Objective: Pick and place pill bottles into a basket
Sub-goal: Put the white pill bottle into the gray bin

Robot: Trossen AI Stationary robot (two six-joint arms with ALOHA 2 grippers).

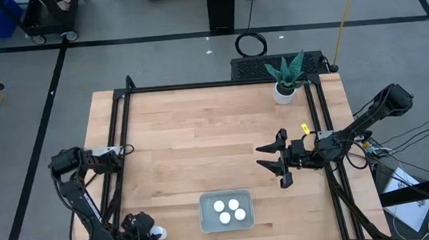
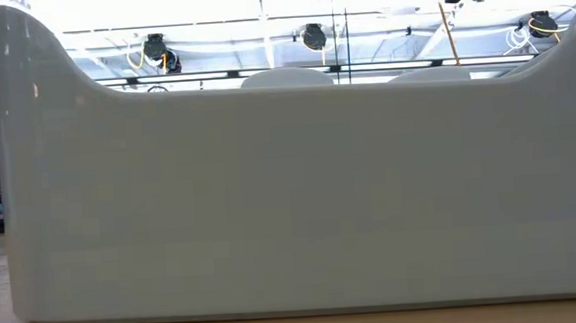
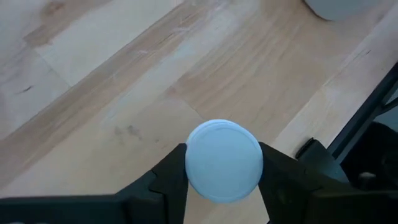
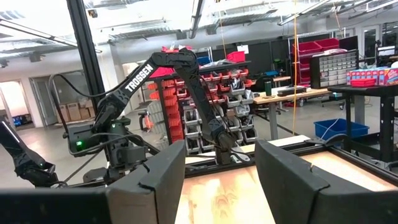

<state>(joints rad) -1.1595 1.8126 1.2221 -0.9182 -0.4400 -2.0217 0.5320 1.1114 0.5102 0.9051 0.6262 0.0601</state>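
Note:
My left gripper [image 1: 153, 237] is near the table's near left corner, left of the basket, and is shut on a small white pill bottle [image 1: 159, 233]. In the left wrist view the bottle's round white cap [image 3: 224, 160] shows between my two dark fingers. The basket [image 1: 207, 226], a shallow pale grey-blue tray, sits at the near middle of the table. Several white-capped bottles [image 1: 229, 211] stand upright in it. Its wall [image 2: 269, 183] fills the low view. My right gripper [image 1: 274, 161] is open and empty above the table's right half, to the far right of the basket. My left gripper pinches the pill bottle between its two fingers [image 3: 166, 180], one on each side of the bottle at or just under the cap's rim [image 3: 188, 163]. The fingers come from above, pointing down. The bottle is upright, cap up. Whether its base rests on the table is hidden.
A white pot with a green plant [image 1: 285, 89] stands at the far right of the table. A black frame rail [image 1: 119, 158] runs along the table's left side and another along its right [image 1: 326, 142]. Bare wood lies between the basket and the plant.

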